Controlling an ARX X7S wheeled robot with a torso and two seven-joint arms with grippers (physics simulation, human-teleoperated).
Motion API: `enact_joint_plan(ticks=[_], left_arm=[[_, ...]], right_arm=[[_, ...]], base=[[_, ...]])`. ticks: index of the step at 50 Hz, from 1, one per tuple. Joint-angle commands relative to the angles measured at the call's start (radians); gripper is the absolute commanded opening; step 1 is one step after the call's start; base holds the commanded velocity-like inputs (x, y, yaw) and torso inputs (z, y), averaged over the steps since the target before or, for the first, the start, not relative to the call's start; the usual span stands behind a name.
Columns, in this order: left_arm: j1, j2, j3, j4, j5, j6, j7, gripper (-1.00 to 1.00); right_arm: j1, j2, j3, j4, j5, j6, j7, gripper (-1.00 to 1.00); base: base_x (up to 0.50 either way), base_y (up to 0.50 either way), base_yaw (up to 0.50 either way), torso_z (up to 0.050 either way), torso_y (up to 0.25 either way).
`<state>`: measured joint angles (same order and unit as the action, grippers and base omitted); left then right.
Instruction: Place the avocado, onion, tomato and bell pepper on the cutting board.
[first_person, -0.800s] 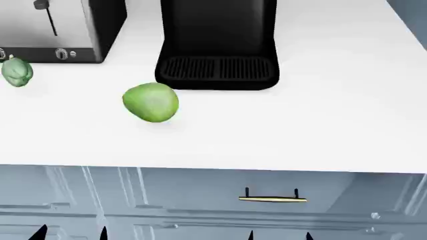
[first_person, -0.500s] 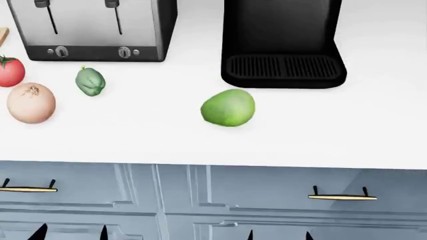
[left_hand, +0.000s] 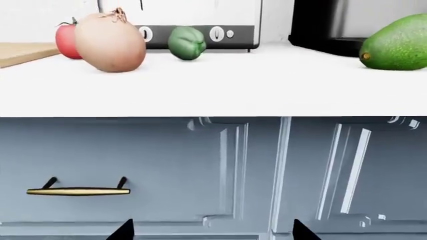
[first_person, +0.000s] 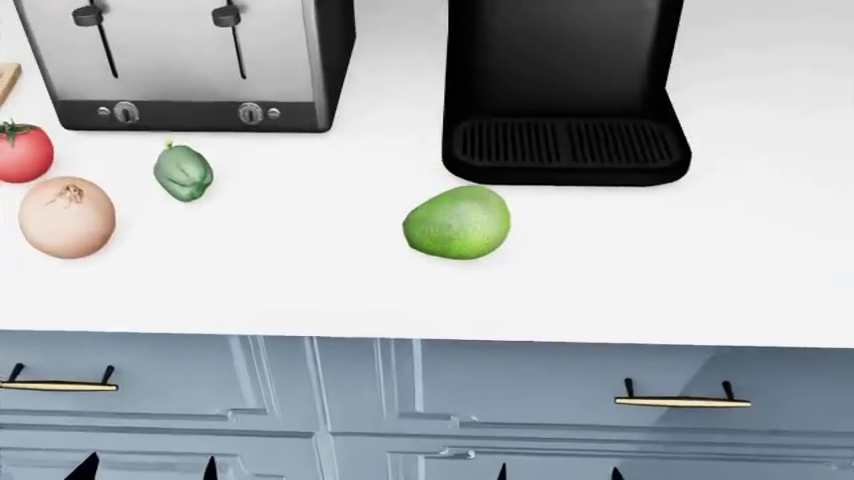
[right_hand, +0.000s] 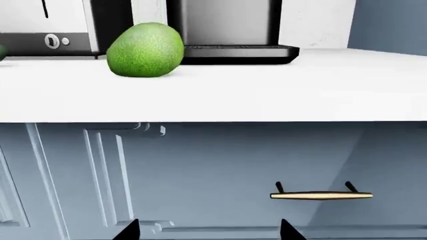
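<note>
On the white counter the bright-green avocado (first_person: 457, 222) (right_hand: 145, 50) (left_hand: 398, 42) lies in front of the coffee machine. To its left sit the small dark-green bell pepper (first_person: 183, 172) (left_hand: 186, 43), the tan onion (first_person: 67, 217) (left_hand: 110, 42) and the red tomato (first_person: 20, 152) (left_hand: 67, 40). Only a corner of the cutting board (first_person: 6, 80) (left_hand: 23, 52) shows at the far left. My left gripper (first_person: 147, 468) (left_hand: 213, 232) and right gripper (first_person: 558, 470) (right_hand: 209, 231) hang open and empty, low in front of the cabinet doors, well below the counter top.
A steel toaster (first_person: 187, 60) stands behind the pepper and a black coffee machine (first_person: 561, 90) behind the avocado. The counter's front edge (first_person: 427, 338) overhangs blue-grey cabinet doors with brass handles (first_person: 681, 401).
The head view swung left, bringing the onion, tomato and board corner into sight, then shifted slightly so everything sits a little lower. Nothing on the counter moved; both grippers stay open.
</note>
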<state>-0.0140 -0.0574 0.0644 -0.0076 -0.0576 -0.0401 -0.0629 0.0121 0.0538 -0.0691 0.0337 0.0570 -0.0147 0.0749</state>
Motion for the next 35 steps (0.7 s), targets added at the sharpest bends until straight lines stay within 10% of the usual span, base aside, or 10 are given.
enact_joint_plan(ticks=[1, 35], left_arm=[[-0.001, 0.0, -0.005, 0.022, -0.013, -0.029, 0.012, 1.0], [0.019, -0.052, 0.026, 0.123, -0.053, -0.054, -0.056, 1.0]], right_arm=[[-0.008, 0.002, -0.001, -0.025, -0.006, 0.007, 0.002, 1.0], [-0.023, 0.07, -0.062, -0.141, 0.01, 0.055, 0.043, 1.0]], base=[[0.0, 0.0, 0.0, 0.05, 0.012], [0.0, 0.0, 0.0, 0.048, 0.011]])
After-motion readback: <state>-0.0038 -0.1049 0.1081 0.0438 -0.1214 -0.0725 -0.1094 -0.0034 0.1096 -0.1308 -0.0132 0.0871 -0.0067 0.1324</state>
